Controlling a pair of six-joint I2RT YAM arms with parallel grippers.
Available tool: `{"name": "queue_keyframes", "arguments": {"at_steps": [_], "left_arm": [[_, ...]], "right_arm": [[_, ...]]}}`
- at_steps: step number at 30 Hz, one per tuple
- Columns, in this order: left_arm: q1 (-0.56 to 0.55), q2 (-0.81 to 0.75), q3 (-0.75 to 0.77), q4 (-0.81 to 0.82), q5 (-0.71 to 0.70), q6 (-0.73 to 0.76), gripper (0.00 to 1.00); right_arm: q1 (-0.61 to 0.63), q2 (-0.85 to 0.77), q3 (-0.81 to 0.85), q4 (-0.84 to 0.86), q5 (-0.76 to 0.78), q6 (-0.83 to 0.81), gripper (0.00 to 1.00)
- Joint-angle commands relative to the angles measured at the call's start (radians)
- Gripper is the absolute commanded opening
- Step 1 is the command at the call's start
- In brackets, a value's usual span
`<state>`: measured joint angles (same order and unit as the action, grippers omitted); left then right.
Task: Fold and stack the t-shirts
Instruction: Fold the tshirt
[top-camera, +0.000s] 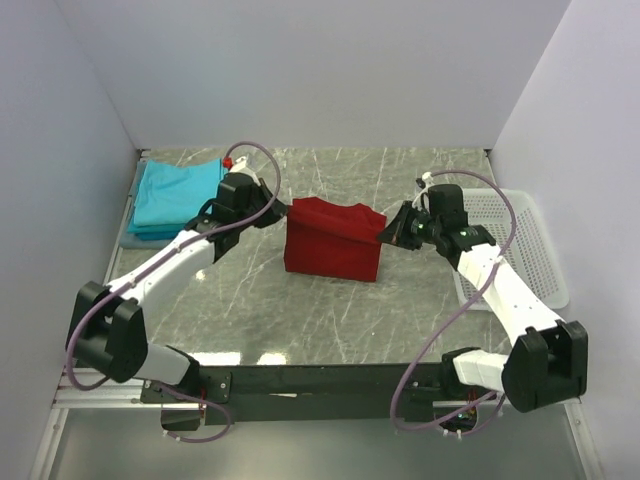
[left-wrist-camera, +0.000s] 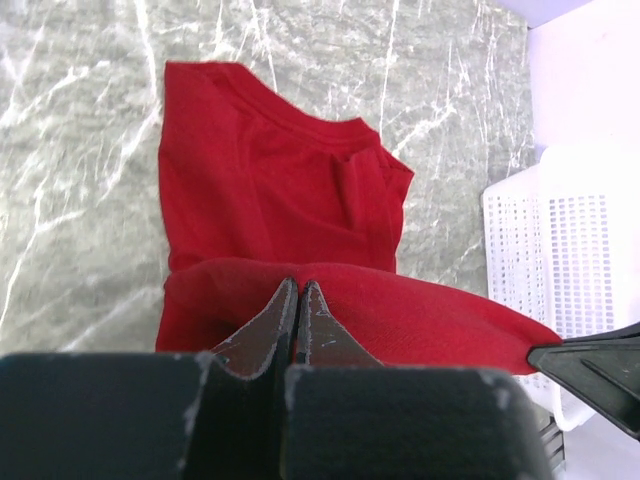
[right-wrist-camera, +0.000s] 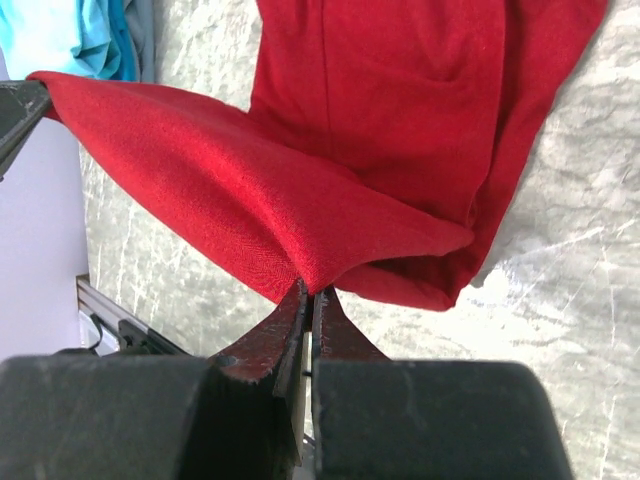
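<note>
White walls close in a grey marbled table (top-camera: 330, 300) on 3 sides. On it I count 1 dark red t-shirt (top-camera: 335, 245), 1 stack of teal t-shirts (top-camera: 175, 195) and 1 white lattice basket (top-camera: 535, 250).

The red t-shirt sits mid-table between my 2 arms, with its long axis running left to right. My left jaws are pressed together on a fold at its left end. My right jaws are pinched on the fold at its right end. That edge is lifted between them while the rest lies on the table away from my bases. Its neckline (left-wrist-camera: 340, 130) shows at the end away from my left jaws.

The teal stack lies at the far left corner and the basket at the right edge, both apart from the red one. The stack's layers merge, so I cannot count them. My left arm (top-camera: 180, 255) covers the stack's near right corner.
</note>
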<state>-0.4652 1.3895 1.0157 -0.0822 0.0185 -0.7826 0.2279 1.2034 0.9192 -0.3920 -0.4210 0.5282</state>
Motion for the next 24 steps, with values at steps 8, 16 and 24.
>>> {"name": "queue_keyframes", "arguments": {"at_steps": [8, 16, 24], "left_arm": [[0.072, 0.170, 0.155, 0.075, 0.120, 0.042, 0.00], [0.111, 0.322, 0.257, 0.104, 0.168, 0.037, 0.00], [0.142, 0.494, 0.406, 0.085, 0.233, 0.048, 0.00]], "right_arm": [[-0.058, 0.128, 0.113, 0.042, -0.045, -0.025, 0.00], [-0.087, 0.264, 0.199, 0.074, -0.035, -0.022, 0.00], [-0.099, 0.467, 0.299, 0.094, 0.011, 0.019, 0.00]]}}
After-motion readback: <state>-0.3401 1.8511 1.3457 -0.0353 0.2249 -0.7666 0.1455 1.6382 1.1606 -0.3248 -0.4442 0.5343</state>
